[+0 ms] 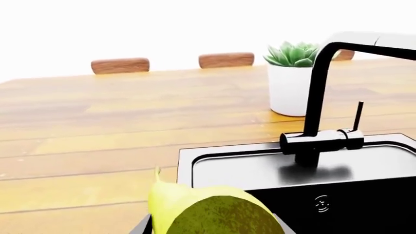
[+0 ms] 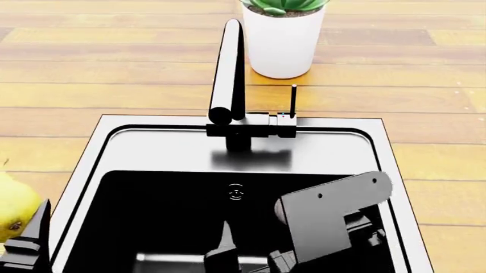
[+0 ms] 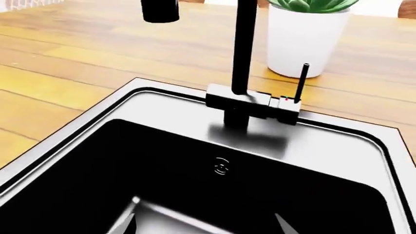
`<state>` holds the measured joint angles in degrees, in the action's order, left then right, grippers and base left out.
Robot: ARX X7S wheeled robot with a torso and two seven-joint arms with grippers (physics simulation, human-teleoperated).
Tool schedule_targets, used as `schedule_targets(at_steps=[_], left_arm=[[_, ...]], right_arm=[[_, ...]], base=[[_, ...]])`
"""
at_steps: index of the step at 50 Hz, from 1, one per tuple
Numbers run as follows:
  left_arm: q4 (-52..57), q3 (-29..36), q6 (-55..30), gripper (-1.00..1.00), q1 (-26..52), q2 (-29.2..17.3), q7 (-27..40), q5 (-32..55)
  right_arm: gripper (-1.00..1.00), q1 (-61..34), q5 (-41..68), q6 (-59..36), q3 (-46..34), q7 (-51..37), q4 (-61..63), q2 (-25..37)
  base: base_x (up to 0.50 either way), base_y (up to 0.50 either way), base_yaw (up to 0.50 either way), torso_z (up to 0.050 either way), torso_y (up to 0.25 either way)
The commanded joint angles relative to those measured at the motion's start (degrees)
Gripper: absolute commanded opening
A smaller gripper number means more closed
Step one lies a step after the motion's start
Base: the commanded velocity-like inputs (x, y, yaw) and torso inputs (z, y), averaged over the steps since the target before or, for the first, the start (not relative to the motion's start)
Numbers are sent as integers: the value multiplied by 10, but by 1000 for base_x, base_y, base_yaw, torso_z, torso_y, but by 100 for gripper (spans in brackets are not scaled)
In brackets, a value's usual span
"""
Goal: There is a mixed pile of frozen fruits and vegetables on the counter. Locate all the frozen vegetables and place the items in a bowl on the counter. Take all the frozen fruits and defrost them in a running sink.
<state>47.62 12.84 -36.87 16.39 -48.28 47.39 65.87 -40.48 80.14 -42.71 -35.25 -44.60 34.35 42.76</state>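
Left gripper (image 2: 27,242) held a yellow-green pear-like fruit (image 1: 215,212) beside the steel-rimmed black sink (image 2: 91,148), basin bare; right gripper (image 2: 251,256) hung inside it, fingers apart.

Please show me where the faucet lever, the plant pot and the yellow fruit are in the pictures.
faucet lever (image 2: 293,101), head view: middle of the thin black rod.
plant pot (image 2: 283,42), head view: its white front wall.
yellow fruit (image 1: 215,214), left wrist view: its rounded yellow-green body.
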Motion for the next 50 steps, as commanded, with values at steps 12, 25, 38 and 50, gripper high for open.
schedule_targets(at_steps=[12, 25, 38, 50], left_arm=[[-26, 0, 8, -100, 15, 35, -35, 7], [-84, 121, -60, -100, 117, 140, -70, -16], [-183, 196, -78, -100, 171, 215, -141, -45], [-344, 221, -67, -100, 207, 265, -214, -68]], right_arm=[[100, 14, 232, 50, 156, -129, 181, 208], [100, 119, 228, 138, 260, -99, 199, 316], [100, 178, 224, 171, 302, -91, 206, 345], [100, 152, 224, 153, 280, -101, 207, 318]], base=[[0, 0, 0, 1, 0], [0, 0, 0, 0, 0], [0, 0, 0, 0, 0], [0, 0, 0, 0, 1]])
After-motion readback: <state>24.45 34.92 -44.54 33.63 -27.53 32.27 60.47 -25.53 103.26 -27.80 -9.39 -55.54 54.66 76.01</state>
